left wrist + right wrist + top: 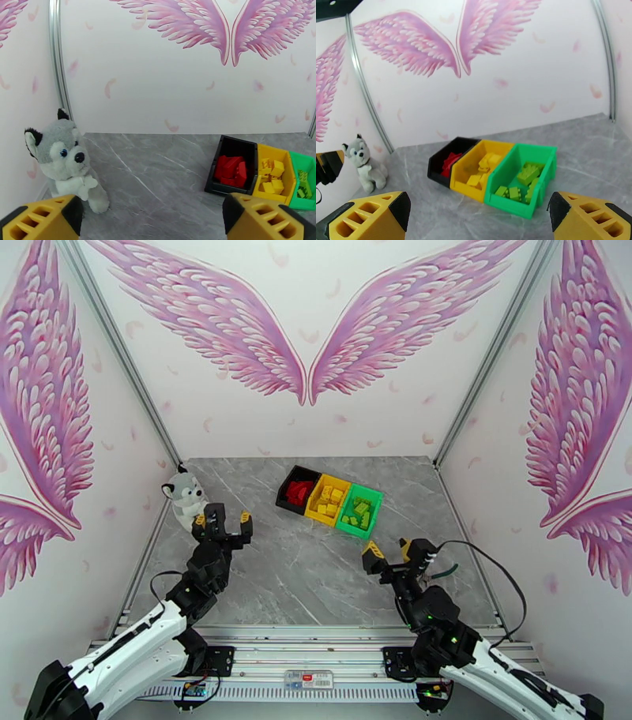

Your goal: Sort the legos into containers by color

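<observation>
Green legos [528,173] sharpest from right wrist; left pincer [223,518], right pincer [388,548] gape empty.

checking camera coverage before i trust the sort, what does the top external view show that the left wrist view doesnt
Extra in the top external view: the right gripper, open near the green bin, and the mounting rail by the arm bases. Extra in the left wrist view: the plush husky face-on, blue eye and black nose, beyond the left-hand finger of the spread left gripper. Shared: the black bin of red legos, the yellow bin of yellow legos, green legos in the green bin, the husky, the wing mural.
</observation>
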### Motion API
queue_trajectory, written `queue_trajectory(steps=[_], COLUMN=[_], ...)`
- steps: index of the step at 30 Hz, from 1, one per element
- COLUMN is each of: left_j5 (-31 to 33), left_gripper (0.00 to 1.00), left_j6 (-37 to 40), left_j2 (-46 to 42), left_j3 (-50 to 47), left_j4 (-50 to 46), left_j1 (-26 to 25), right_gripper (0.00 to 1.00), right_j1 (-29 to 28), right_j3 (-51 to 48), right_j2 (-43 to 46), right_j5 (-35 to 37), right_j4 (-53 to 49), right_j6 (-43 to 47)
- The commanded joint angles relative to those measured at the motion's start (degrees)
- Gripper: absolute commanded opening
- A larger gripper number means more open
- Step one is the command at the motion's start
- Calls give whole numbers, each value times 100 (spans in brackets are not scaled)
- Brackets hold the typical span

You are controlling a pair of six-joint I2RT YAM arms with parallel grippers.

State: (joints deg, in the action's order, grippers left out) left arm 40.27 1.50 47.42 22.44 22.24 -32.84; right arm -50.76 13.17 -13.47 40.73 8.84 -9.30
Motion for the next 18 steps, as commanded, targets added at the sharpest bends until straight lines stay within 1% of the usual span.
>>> queue_trajectory(steps=[1,2,4,5,7,8,11,14,15,18], left_j5=[307,346,170,229,257,303,303,166,88,-110], left_gripper=[99,99,99,99,99,99,99,99,99,99], left_j6=[455,354,307,232,184,201,333,318,318,131], left_j2=[-101,-101,-66,-16,147,237,502,858,1044,1632], left_j3=[-275,-387,-713,-808,-843,-829,-850,-925,-934,-986], left_j4=[401,480,809,929,861,851,989,1351,1513,1950], left_j1=[379,486,650,723,850,882,959,1096,1189,1533], right_gripper=[99,99,99,99,99,99,99,99,99,99], right_j1=[56,70,128,169,358,469,964,1540,1705,2086], right_j3=[-68,-86,-185,-245,-372,-406,-488,-583,-620,-584], right_j2=[176,144,-24,-123,-360,-474,-826,-1309,-1588,-2780], right_j5=[734,832,1040,1137,1196,1154,844,122,-113,-453], right_j4=[40,76,305,441,677,705,726,1017,1270,2232], right_j6=[1152,1396,2064,2303,2740,2810,2654,2101,1999,1938])
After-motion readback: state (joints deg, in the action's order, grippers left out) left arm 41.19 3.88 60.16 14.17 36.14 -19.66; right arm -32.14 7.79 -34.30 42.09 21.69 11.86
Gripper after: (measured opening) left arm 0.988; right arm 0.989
